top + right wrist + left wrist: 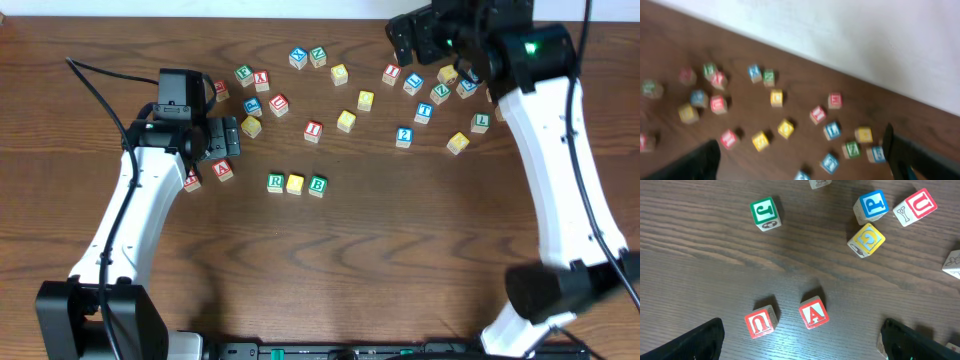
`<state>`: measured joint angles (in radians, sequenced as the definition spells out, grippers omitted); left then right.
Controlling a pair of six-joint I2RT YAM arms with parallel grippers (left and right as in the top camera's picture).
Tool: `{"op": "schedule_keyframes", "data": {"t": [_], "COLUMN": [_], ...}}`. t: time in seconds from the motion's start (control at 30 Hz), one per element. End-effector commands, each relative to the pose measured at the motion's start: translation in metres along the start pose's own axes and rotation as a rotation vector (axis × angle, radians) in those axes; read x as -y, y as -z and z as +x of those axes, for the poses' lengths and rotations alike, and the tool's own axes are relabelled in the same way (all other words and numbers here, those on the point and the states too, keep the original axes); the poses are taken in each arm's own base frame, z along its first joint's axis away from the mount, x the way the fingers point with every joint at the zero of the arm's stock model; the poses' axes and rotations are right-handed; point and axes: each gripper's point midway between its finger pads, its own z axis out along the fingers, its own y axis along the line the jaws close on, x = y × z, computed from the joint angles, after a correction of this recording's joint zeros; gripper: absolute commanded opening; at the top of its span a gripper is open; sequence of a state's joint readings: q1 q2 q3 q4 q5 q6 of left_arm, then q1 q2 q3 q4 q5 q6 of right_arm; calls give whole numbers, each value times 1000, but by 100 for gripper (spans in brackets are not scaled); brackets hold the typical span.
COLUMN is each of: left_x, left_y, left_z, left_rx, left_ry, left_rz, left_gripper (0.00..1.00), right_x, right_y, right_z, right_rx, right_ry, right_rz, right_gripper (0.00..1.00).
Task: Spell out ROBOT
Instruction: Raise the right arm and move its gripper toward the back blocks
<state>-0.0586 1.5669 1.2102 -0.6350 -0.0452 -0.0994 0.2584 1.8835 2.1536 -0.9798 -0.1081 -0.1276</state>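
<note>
On the dark wood table [400, 260], mid-way from its near edge, a green-lettered wooden R cube [276, 182], a yellow-faced cube [295, 184] and a green-lettered B cube [317, 185] stand in a row. To the left of them and a little beyond, my left gripper [232, 138] gapes empty. The blue-lettered T cube [425, 112] lies toward the far right corner, and my right gripper [412, 42] is empty and wide open.

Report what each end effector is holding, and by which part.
Nothing is held. The left end effector and the right end effector both stand open and empty.
</note>
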Motion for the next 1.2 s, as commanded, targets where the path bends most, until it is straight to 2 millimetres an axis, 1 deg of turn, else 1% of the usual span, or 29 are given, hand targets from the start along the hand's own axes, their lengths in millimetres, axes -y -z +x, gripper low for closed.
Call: {"op": "schedule_keyframes", "data": {"t": [0.0,0.2,0.27,0.37,0.5,0.63,0.7,0.8,0.87,1.17], "left_x": [1,1,1,1,1,1,1,1,1,1], "left_y": [-2,-2,-2,-2,-2,-2,-2,-2,-2,-2], "left_z": [4,4,4,4,4,4,4,4,4,4], "left_rx": [-12,-12,-12,-12,-12,-12,-12,-13,-12,-12], "left_ry": [-12,-11,-11,-11,-11,-11,-11,-11,-11,-11], "left_rz": [22,23,22,22,22,22,22,22,22,22], "left_gripper": [98,98,98,99,99,99,99,99,99,99], "right_x": [-1,-7,-9,-1,2,-4,-12,-31,-40,-62], "right_y": [-25,-54,-63,-69,-68,-68,-69,-68,-67,-64], "right_z": [6,21,24,26,27,28,27,26,24,9], "right_rx": [-70,-174,-185,-199,-204,-205,-198,-179,-165,-90], "right_ry": [76,162,156,87,61,85,102,143,148,144], "right_rz": [-15,-47,-46,23,39,10,-35,-150,-204,-335], "right_gripper": [99,99,99,99,99,99,99,99,99,99]}}
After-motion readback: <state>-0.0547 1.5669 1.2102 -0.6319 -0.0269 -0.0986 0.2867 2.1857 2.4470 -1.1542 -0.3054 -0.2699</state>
